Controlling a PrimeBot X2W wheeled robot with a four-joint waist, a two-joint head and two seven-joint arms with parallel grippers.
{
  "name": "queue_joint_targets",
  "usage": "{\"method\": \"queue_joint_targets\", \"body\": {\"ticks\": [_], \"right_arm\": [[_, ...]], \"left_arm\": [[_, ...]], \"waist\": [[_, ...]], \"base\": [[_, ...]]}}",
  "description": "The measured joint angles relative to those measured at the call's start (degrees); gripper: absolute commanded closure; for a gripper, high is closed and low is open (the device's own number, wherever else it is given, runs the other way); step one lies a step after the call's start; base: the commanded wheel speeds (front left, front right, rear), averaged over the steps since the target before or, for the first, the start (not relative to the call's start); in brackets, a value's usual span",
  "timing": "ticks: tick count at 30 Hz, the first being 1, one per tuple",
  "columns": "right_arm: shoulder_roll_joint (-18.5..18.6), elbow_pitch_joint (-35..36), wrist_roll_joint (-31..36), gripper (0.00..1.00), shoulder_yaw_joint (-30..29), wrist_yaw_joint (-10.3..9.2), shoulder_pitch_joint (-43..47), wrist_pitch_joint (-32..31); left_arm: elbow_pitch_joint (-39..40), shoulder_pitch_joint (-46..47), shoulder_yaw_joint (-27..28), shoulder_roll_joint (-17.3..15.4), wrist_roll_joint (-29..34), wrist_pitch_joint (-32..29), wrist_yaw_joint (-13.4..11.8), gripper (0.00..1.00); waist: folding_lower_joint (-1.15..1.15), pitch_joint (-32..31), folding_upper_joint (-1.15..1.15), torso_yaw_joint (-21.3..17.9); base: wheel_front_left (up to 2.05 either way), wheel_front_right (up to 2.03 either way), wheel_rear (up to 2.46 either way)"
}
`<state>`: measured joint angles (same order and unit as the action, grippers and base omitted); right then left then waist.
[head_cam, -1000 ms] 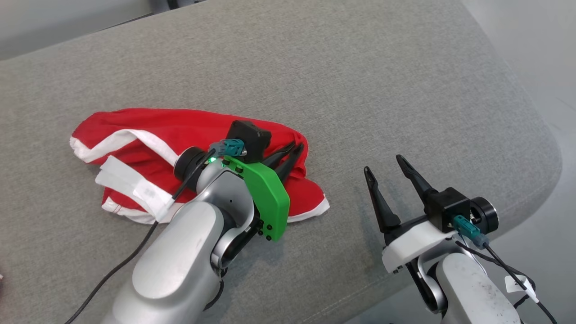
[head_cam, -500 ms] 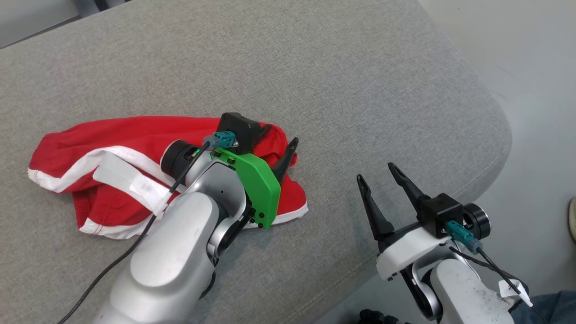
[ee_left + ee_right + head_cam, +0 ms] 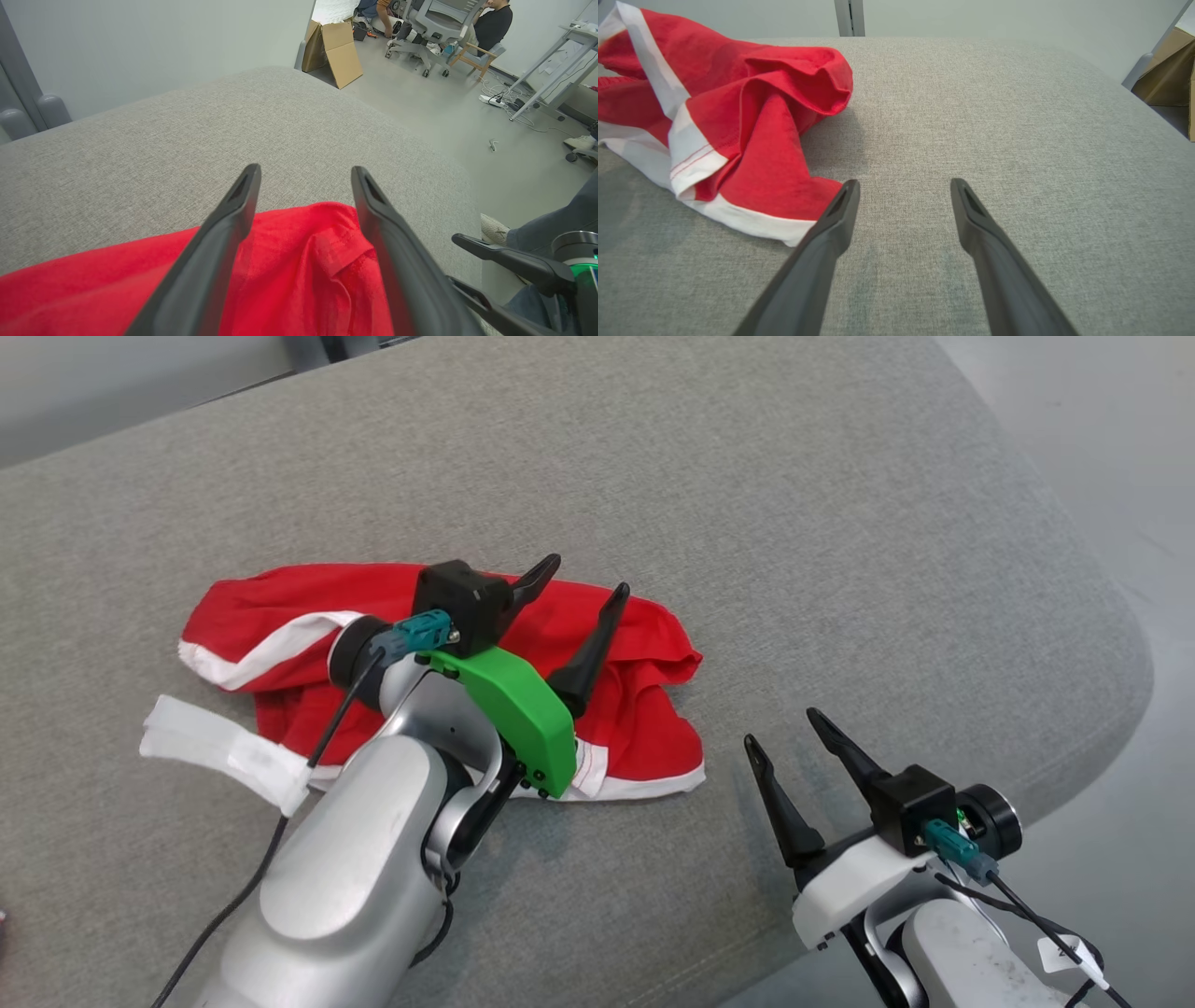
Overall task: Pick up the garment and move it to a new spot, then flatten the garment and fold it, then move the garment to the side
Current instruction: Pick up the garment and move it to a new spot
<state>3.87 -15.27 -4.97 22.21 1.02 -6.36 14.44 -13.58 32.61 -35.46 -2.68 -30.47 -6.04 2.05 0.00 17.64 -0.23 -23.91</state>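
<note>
The garment (image 3: 644, 653) is red with white trim and lies crumpled on the grey cushion (image 3: 766, 495). My left gripper (image 3: 586, 575) hovers just above the garment's right part, open, with nothing between its fingers. In the left wrist view the left gripper (image 3: 306, 169) spreads wide over the red garment (image 3: 303, 266). My right gripper (image 3: 782, 728) stands open to the right of the garment, near the cushion's front edge. In the right wrist view the right gripper (image 3: 904, 182) is over bare fabric, with the garment (image 3: 752, 116) to its left, its white hem beside the left finger.
The cushion's rounded edge drops to pale floor on the right (image 3: 1148, 523). A white tag (image 3: 224, 751) hangs on my left arm's cable. Beyond the cushion are a cardboard box (image 3: 334, 51), an office chair and a seated person (image 3: 490, 23). A person's shoe (image 3: 495, 228) is near the cushion.
My left gripper went from shut on the garment to wide open, letting it go, and now sits slightly above it. The head camera shifted. The right gripper stayed open.
</note>
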Motion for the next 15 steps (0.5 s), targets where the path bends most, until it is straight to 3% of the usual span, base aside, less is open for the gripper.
{"method": "queue_joint_targets", "body": {"ticks": [7,15], "right_arm": [[1.72,-0.12,0.56,0.00,-1.40,0.00,1.07,-0.01],[2.14,-0.08,1.09,0.00,-2.03,-0.01,1.80,0.00]], "left_arm": [[0.76,-4.53,0.97,-0.69,0.92,2.88,-0.90,0.00],[0.13,-9.34,3.46,-5.75,3.18,6.13,-3.71,0.00]], "waist": [[0.00,-1.86,0.00,4.79],[0.00,-4.00,0.00,10.19]], "base": [[0.00,0.00,0.00],[0.00,0.00,0.00]]}}
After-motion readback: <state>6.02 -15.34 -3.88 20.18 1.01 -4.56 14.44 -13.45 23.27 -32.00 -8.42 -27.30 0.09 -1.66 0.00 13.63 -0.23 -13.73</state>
